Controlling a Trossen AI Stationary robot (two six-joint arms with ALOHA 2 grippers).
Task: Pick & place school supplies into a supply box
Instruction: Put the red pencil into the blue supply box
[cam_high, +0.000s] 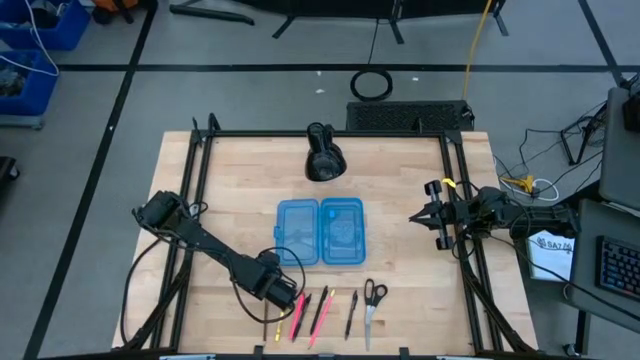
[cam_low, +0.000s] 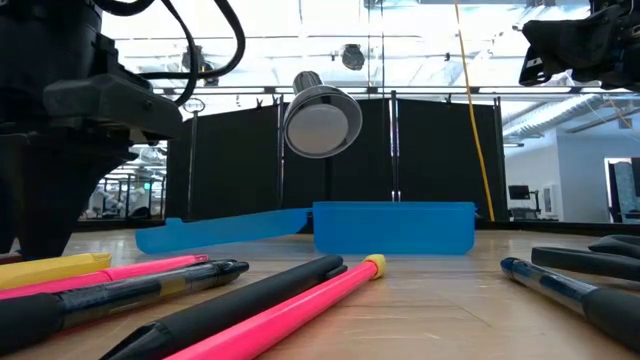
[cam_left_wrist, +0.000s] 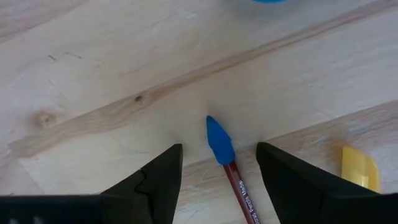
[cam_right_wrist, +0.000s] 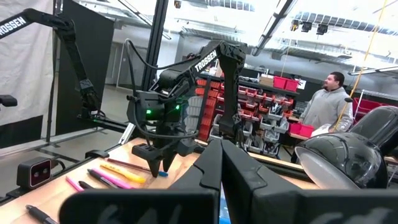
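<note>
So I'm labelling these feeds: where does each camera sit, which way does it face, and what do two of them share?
High: overhead, straight down on the table; both arms show.
Low: at tabletop height, level across pens toward the box; left arm at the picture's left.
Left wrist: on the left arm, looking down; open left gripper straddles a blue-capped pen.
Right wrist: on the right arm, facing across the table; own right gripper shows shut, the left arm beyond.
Shared: high and low both show the box.

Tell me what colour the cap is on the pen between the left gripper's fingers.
Blue: the cap sits on a red pen, clearest in the left wrist view.
</note>
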